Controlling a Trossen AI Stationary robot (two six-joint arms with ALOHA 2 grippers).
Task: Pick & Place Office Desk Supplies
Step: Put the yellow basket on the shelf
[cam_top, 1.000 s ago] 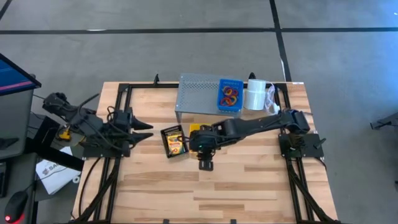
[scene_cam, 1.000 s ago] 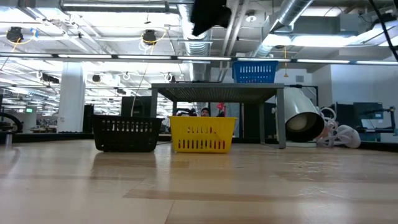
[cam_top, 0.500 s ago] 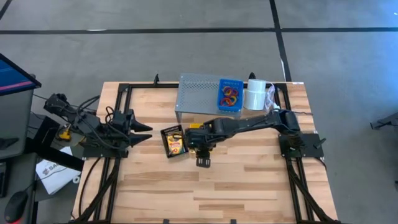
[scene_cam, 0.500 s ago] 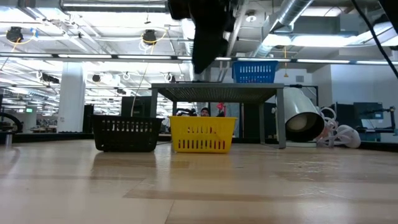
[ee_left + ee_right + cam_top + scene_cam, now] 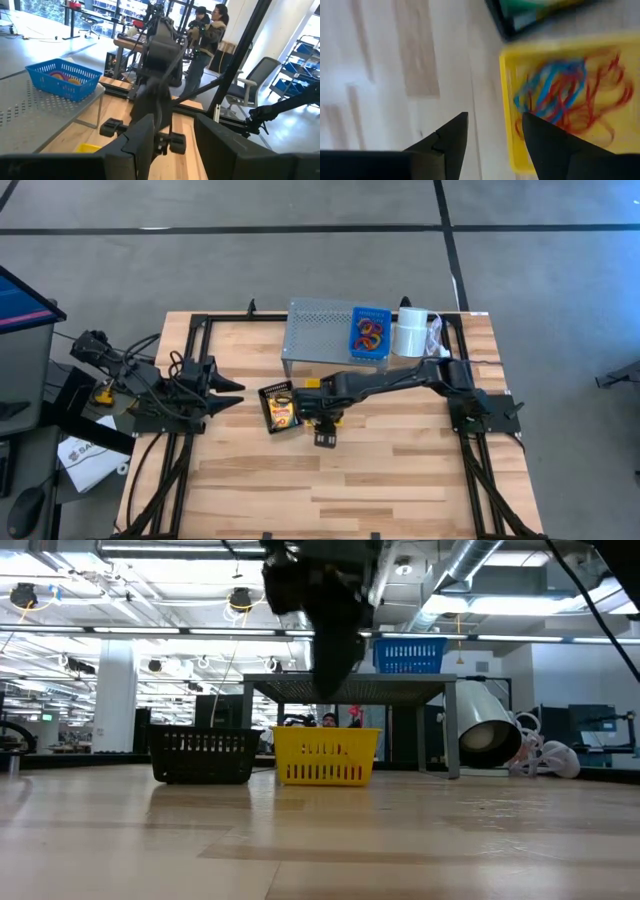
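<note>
Right gripper (image 5: 324,420) is hanging over the middle of the pale wooden table (image 5: 400,480), its two dark fingers (image 5: 445,142) standing apart with nothing between them, just beside a yellow plastic basket (image 5: 512,135).

Seen in one view only:
- The right wrist view is showing a tangle of thin red and blue rubber-band loops (image 5: 565,105) lying inside that yellow basket, and a corner of a dark basket (image 5: 520,20) next to it; the high view is hiding most of the yellow basket under the arm.
- The low view is showing the yellow basket (image 5: 326,757) beside a black slotted basket (image 5: 203,756), both in front of the grey perforated metal riser (image 5: 350,688).
- The high view alone is showing a small yellow-and-red crayon box (image 5: 279,407) lying inside the black basket, just beside the right gripper.

Change from one second ago: the right arm has been drawing back toward the riser and coming lower, and its fingers have been spreading wider.

Left gripper (image 5: 232,392) is waiting at the table's left edge, fingers partly apart and holding nothing.

Surroundings:
- A blue plastic basket (image 5: 370,333) holding coloured loops is sitting on top of the riser.
- A white roll (image 5: 411,332) is lying beside the riser.
- Two people (image 5: 207,30) are standing in the room beyond.

In the low view the right arm is covering part of the riser.
</note>
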